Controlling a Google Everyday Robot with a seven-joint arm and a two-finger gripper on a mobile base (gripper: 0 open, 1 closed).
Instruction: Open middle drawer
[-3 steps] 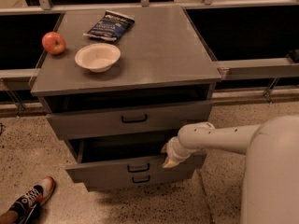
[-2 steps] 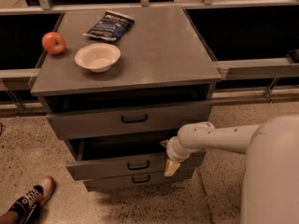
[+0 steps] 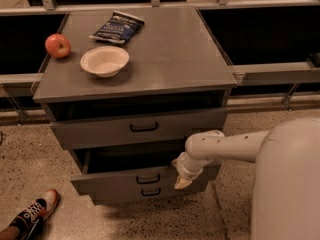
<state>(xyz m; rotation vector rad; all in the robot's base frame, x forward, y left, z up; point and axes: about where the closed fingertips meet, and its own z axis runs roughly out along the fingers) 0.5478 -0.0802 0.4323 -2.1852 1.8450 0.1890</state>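
Note:
The grey cabinet (image 3: 150,69) has three drawers with black bar handles. The middle drawer (image 3: 110,182) is pulled out toward me, with a dark opening showing above its front, and its handle (image 3: 148,179) is free. My gripper (image 3: 182,182) hangs at the end of the white arm (image 3: 225,146). It is at the right end of the middle drawer's front, right of the handle, pointing down. The top drawer (image 3: 100,131) also stands a little out. The bottom drawer (image 3: 125,196) sits just under the middle one.
A red apple (image 3: 57,45), a white bowl (image 3: 104,60) and a dark snack bag (image 3: 117,27) lie on the cabinet top. A person's shoe (image 3: 35,215) is on the floor at the lower left. My white body (image 3: 290,184) fills the right.
My gripper has slid down a little along the right end of the middle drawer's front. The drawer itself has barely moved.

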